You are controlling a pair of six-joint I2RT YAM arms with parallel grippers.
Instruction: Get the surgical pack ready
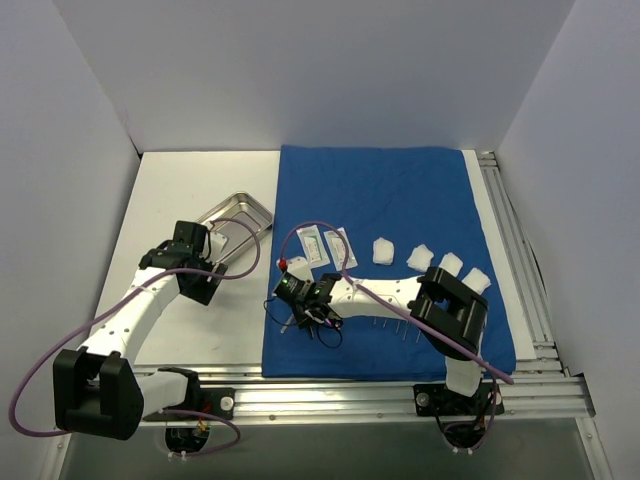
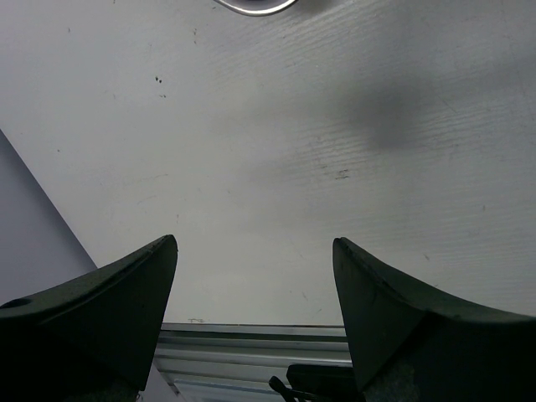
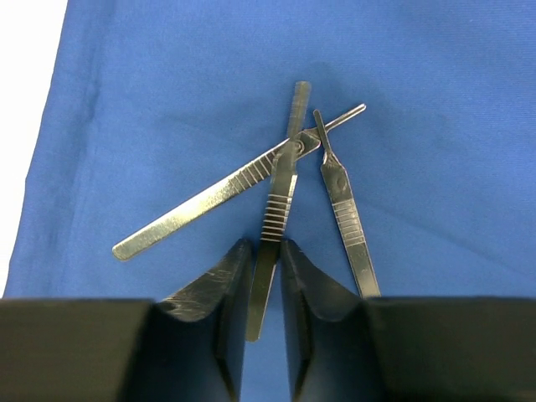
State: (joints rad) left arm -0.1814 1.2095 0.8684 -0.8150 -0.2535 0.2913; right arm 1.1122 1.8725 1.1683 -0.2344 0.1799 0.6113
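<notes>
The royal-blue drape (image 1: 400, 200) lies spread flat on the table. Two white sachets (image 1: 326, 245) and several white gauze wads (image 1: 420, 256) lie on it. The steel tray (image 1: 238, 216) sits on the white table left of the drape. My right gripper (image 1: 305, 312) (image 3: 266, 247) is low over the drape's front left part. It is shut on the middle one (image 3: 280, 188) of three thin metal instruments; the others lie left (image 3: 201, 203) and right (image 3: 345, 213), crossing at their tips. My left gripper (image 1: 200, 280) (image 2: 255, 251) is open and empty over bare table just in front of the tray.
The tray's rim (image 2: 255, 7) shows at the top edge of the left wrist view. A metal rail (image 1: 380, 385) runs along the table's near edge and another along the right side (image 1: 515, 250). White walls enclose the table on three sides.
</notes>
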